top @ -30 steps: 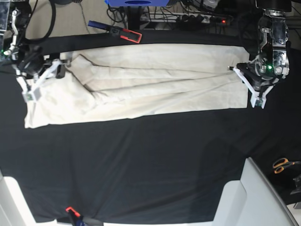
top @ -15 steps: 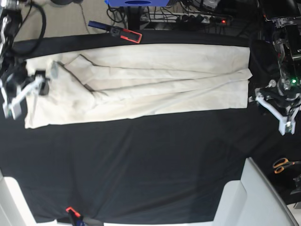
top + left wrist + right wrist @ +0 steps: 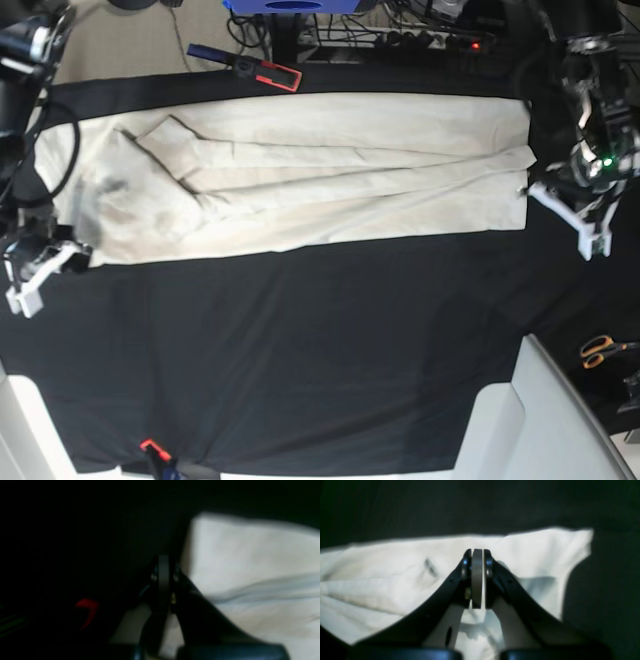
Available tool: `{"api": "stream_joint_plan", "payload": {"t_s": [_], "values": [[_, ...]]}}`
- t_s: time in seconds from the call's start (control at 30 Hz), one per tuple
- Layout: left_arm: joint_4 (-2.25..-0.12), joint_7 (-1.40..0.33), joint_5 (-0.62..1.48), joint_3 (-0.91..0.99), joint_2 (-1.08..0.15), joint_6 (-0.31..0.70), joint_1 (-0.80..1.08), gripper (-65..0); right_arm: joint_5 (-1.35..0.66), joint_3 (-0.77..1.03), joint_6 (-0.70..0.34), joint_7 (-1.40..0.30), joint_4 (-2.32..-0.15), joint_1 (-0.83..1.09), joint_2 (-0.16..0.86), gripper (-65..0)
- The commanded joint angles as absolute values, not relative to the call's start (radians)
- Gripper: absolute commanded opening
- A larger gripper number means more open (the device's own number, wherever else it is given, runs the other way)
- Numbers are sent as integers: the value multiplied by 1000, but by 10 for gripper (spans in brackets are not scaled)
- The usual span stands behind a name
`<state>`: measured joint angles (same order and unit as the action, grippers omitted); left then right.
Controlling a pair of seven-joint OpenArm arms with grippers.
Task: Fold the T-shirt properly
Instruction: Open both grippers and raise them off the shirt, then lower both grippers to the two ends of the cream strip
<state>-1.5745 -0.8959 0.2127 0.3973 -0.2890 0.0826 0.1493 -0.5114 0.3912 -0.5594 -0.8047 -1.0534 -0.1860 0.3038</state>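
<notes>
Both arms are black with white printed tool fingers. The left tool [image 3: 585, 222] carries a green light and black cables; the right tool [image 3: 38, 280] has grey pads [image 3: 477, 577] with small screws.

table cloth [image 3: 330, 340]: black, covers whole work surface, some wrinkles
clamp, far edge [image 3: 258, 68]: blue/black body w/ red-orange jaw, lies at cloth's far edge, left of centre
clamp, near edge [image 3: 155, 452]: small, red-orange tip, dark handle, at cloth's near edge, bottom left
scissors [image 3: 602, 350]: orange handles, on the cloth at right, beside the white panel
white panel [image 3: 545, 425]: light grey/white, angled, bottom right corner, overlaps cloth edge
power strip [image 3: 425, 40]: behind table, w/ red light at its right end, cables around it
blue object [image 3: 290, 5]: top centre, cut off by frame, can't tell what
floor [image 3: 150, 35]: beige, top left, behind table
</notes>
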Motion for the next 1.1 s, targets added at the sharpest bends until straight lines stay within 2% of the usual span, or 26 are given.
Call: {"api": "stream_joint_plan", "payload": {"t_s": [0.0,0.17,0.3,0.4,0.57,0.77,0.97,1.07], "values": [[-1572,-872,203,403,-297,77,136,-650,-524,395,-565,-777,-1029,-220,337,-644],[-1454,-849,203,326,-272,73,51,-650,-524,298,-565,-679,-881,-268,380,-644],[-1371,-848,203,295,-255,73,5,-650,-524,208,-561,-615,-843,-266,386,-644],[-1319,-846,202,291,-252,73,-18,-650,-524,209,-561,-585,-806,-268,387,-644],[-1204,-740,191,289,-259,73,-27,-650,-524,202,-561,-544,-733,-282,414,-644],[-1075,-628,44,289,-249,73,-28,-650,-524,202,-561,-510,-722,-282,443,-644],[-1086,-622,42,289,-249,73,-27,-650,-524,202,-555,-506,-720,-282,452,-644],[-1135,-625,42,289,-249,73,-19,-650,-524,200,-489,-461,-720,-282,456,-645]]}}
